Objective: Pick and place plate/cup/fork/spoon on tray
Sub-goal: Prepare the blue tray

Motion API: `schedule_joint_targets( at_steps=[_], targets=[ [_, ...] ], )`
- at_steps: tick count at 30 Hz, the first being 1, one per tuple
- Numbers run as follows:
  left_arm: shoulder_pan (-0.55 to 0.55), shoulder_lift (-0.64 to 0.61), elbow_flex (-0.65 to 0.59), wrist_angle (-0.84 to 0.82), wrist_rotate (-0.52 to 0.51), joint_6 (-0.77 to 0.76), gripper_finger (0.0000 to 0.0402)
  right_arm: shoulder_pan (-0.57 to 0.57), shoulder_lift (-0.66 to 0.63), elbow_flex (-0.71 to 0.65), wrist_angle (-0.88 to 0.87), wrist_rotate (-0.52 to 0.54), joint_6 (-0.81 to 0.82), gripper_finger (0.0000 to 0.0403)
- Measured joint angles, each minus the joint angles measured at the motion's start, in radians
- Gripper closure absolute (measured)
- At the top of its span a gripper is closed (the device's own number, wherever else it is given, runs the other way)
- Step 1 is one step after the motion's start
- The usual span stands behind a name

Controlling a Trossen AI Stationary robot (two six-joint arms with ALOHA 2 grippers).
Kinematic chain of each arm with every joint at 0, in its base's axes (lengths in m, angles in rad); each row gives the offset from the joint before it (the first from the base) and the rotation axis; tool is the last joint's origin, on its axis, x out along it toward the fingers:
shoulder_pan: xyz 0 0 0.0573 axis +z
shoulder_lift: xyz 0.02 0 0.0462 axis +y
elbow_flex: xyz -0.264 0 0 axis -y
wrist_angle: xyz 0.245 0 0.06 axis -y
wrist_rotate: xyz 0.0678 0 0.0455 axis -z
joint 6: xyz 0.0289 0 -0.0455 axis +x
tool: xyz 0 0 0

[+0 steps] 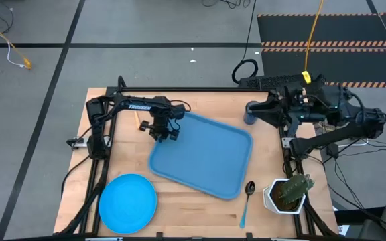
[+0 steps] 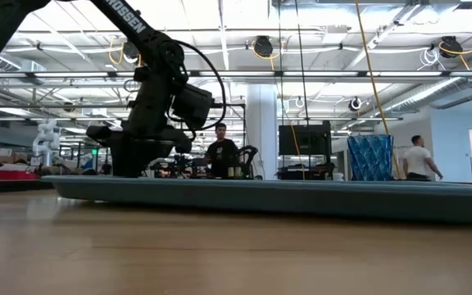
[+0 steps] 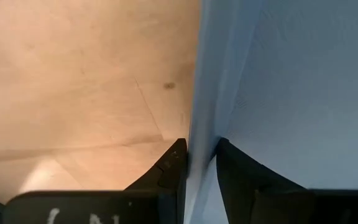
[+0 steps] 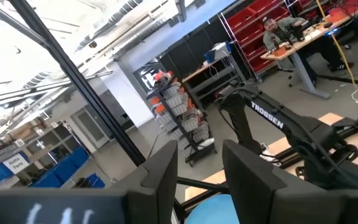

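Left gripper [image 1: 162, 131] is clamped on the rim of the tray [image 1: 210, 157] at its far-left corner, one finger either side; any repositioning should be slow and level, grip kept square, right gripper [image 4: 199, 168] parked, fingers apart.

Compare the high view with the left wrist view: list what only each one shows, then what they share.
Only the high view shows the plate near the table's front left, the spoon beside the tray's front right corner, the cup at the right gripper, the fork by the left arm, and a potted cactus.

Only the left wrist view shows the left gripper's fingers straddling the tray's rim, one on each side.

Both show the tray, the left gripper at its edge, and bare wood.
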State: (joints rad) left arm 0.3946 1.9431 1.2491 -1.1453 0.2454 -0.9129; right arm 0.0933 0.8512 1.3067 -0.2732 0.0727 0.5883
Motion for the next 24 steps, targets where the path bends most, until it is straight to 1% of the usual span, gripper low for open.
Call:
schedule_joint_targets(
  at_steps=[3,7,10,13,17,24],
  targets=[
    [-0.006,-0.004,0.0,-0.007,0.006,-0.022,0.0332,0.0,-0.032,0.0,-0.03,-0.005,0.018,0.0282],
    [-0.006,-0.035,0.0,-0.02,0.005,-0.049,0.0332,0.0,-0.075,0.0,-0.078,-0.073,0.035,0.0282],
    [-0.001,-0.071,0.0,-0.03,-0.029,-0.09,0.0332,0.0,-0.106,0.0,-0.106,-0.1,0.035,0.0282],
    [0.012,-0.113,0.001,-0.039,-0.061,-0.121,0.0333,0.0,-0.13,0.0,-0.103,-0.101,0.018,0.0282],
    [0.02,-0.14,0.002,-0.062,-0.068,-0.144,0.0333,0.0,-0.152,0.0,-0.099,-0.101,-0.004,0.0282],
    [-0.031,-0.143,0.002,-0.091,-0.051,-0.137,0.0333,0.0,-0.162,0.0,-0.099,-0.101,-0.045,0.0282]
  ],
)
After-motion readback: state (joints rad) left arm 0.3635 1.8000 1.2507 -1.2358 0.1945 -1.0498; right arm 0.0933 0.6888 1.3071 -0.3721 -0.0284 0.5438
